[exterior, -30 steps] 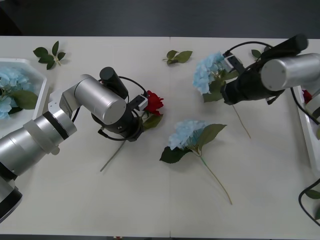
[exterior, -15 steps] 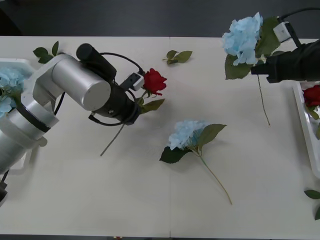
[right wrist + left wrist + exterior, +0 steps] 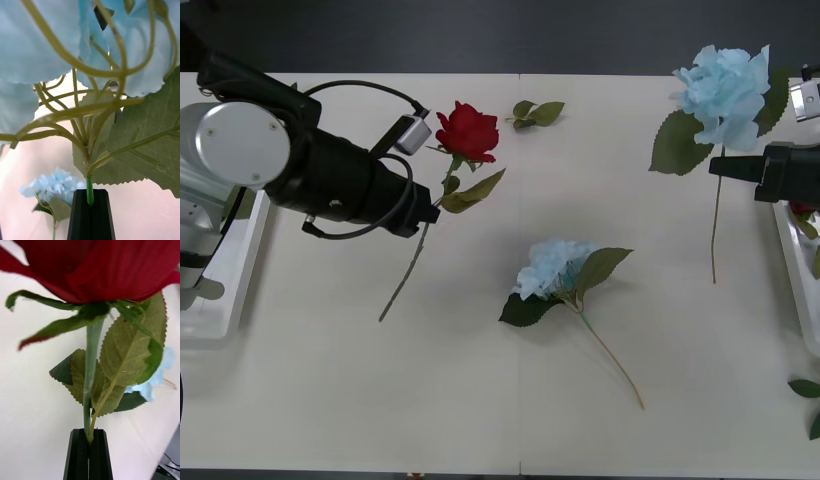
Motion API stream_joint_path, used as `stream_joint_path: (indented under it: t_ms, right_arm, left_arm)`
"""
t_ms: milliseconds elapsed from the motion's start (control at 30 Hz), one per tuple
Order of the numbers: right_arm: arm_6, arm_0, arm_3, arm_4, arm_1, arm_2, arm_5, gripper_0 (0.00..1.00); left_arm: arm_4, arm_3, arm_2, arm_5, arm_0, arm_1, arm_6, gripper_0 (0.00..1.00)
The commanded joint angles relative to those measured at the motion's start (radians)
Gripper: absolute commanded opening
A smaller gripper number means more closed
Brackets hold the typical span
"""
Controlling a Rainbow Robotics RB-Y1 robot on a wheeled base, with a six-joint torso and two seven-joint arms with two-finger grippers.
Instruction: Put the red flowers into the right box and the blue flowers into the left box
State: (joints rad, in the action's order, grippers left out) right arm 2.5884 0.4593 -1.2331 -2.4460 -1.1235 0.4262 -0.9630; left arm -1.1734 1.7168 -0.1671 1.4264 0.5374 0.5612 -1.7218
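My left gripper (image 3: 426,212) is shut on the stem of a red flower (image 3: 468,130), holding it tilted above the table. The left wrist view shows black fingers (image 3: 79,455) clamped on the green stem below the red bloom (image 3: 93,266). At the right, my right gripper (image 3: 718,168) is shut on the stem of a blue flower (image 3: 725,85), lifted with its stem hanging down. Its black fingers (image 3: 80,221) pinch the stem under the blue head (image 3: 45,41). A second blue flower (image 3: 552,265) lies at mid-table. The left box (image 3: 220,305) and right box (image 3: 792,262) sit at the table's ends.
A loose green leaf sprig (image 3: 538,112) lies near the far edge of the table, and another sprig (image 3: 808,388) lies at the near right. The lying blue flower's stem (image 3: 612,355) runs toward the near side. My left arm (image 3: 240,145) hangs over the left box.
Both flowers have been lifted off the table. The left arm drew back to the left with the rose; the right arm swung right and toward the far edge with the blue flower.
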Motion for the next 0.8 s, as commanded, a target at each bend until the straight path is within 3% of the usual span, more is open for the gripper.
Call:
stream_joint_path:
  t_ms: [33, 400, 800]
  right_arm:
    - [0.01, 0.015, -0.003, -0.001, -0.027, -0.012, -0.01, 0.0]
    - [-0.014, 0.015, 0.001, 0.105, -0.024, -0.01, -0.01, 0.0]
    - [-0.16, 0.015, 0.012, 0.142, -0.024, 0.108, 0.087, 0.0]
  left_arm:
    - [-0.141, 0.026, 0.078, 0.029, -0.002, 0.017, -0.079, 0.0]
    - [-0.511, 0.026, 0.121, -0.011, -0.005, 0.017, -0.111, 0.0]
    - [-0.62, 0.026, 0.121, -0.06, 0.056, -0.053, -0.15, 0.0]
